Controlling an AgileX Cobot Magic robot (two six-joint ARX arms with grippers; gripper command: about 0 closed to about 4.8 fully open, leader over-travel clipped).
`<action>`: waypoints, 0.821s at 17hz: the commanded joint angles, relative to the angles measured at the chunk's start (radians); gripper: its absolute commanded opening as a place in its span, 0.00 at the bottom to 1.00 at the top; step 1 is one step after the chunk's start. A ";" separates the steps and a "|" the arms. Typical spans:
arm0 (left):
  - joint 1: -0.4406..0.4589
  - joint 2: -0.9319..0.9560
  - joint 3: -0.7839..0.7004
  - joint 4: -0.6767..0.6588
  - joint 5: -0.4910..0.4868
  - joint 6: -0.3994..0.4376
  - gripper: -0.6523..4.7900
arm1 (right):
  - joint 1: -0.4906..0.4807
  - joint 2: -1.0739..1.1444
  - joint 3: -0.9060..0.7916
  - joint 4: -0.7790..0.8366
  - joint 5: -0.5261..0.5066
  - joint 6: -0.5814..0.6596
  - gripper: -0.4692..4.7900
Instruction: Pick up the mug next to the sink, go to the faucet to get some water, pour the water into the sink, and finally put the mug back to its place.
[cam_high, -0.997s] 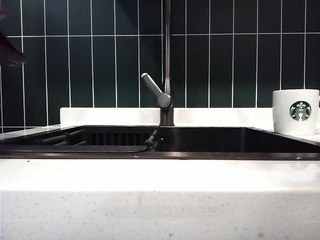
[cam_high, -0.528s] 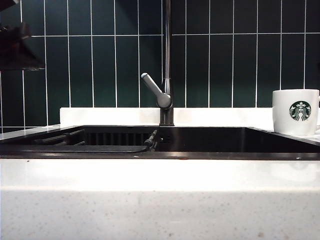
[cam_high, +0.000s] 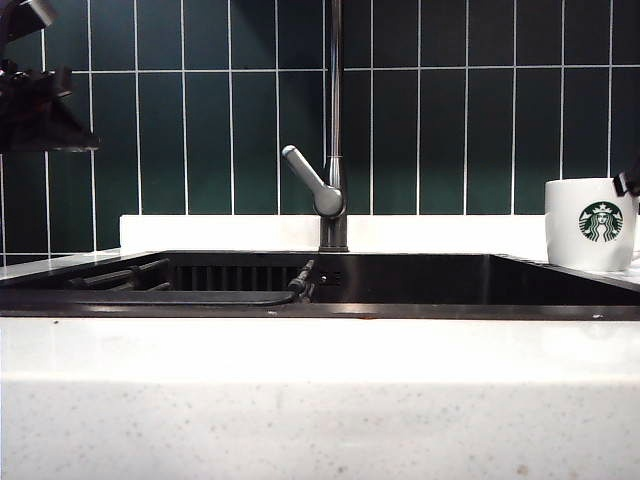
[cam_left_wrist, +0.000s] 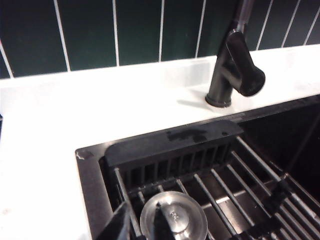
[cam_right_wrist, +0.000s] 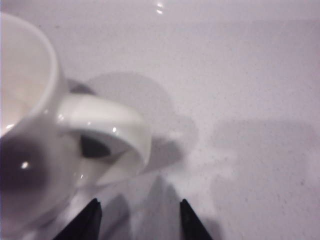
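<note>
This is a kitchen: a wide black sink (cam_high: 400, 285) set into white speckled stone, a tall dark faucet (cam_high: 333, 150) with a grey lever, a wall of dark green tiles (cam_high: 200, 120) behind, a metal drying rack (cam_left_wrist: 225, 190) inside the basin, and a white mug (cam_high: 590, 224) beside it.

Mug (cam_high: 590, 224): glossy white ceramic. Faucet (cam_high: 333, 150): smooth dark metal. Sink (cam_high: 420, 280): matt black. Counter (cam_high: 320, 400) around sink: speckled white stone.
</note>
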 joint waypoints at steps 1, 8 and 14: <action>-0.002 -0.002 0.017 0.013 -0.014 0.008 0.23 | 0.000 0.042 0.004 0.109 0.006 -0.002 0.49; -0.002 -0.002 0.017 0.012 -0.014 0.026 0.23 | -0.012 0.148 0.006 0.257 0.009 -0.004 0.49; -0.003 -0.002 0.017 0.009 -0.013 0.026 0.23 | -0.068 0.183 0.006 0.322 -0.045 -0.007 0.49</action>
